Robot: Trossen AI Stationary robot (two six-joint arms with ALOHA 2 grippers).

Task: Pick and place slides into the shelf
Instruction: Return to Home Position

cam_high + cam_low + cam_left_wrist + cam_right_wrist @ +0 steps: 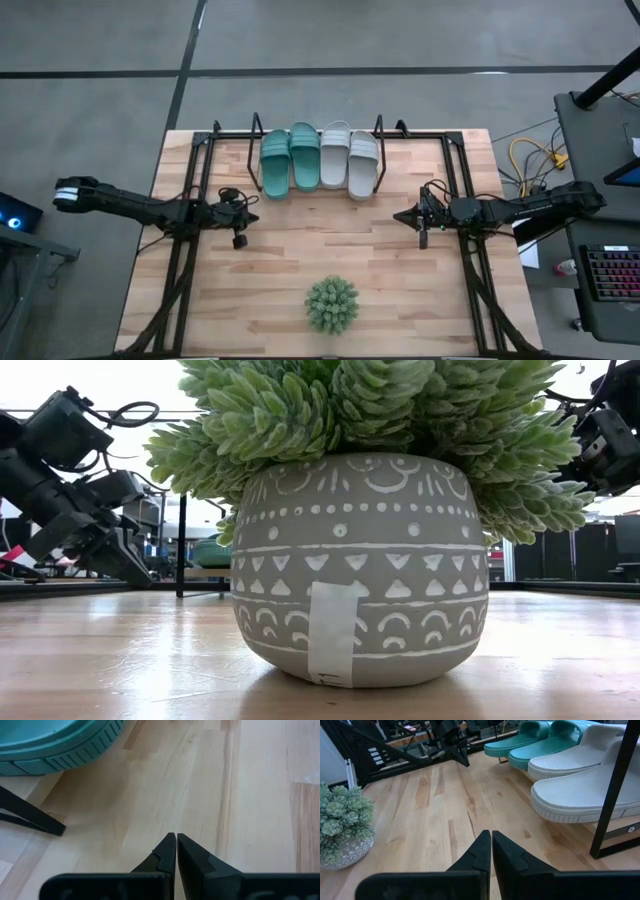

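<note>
Your left gripper (176,836) points down at the wooden table (300,255), fingers pressed together and holding nothing, near the teal slides (304,155). Its tips may be touching the wood. Your right gripper (491,834) sits opposite, also closed and empty, near the grey slides (335,155). All four slides lie side by side in the wire shelf (380,126). A potted plant (331,304) stands at the table's front.
</note>
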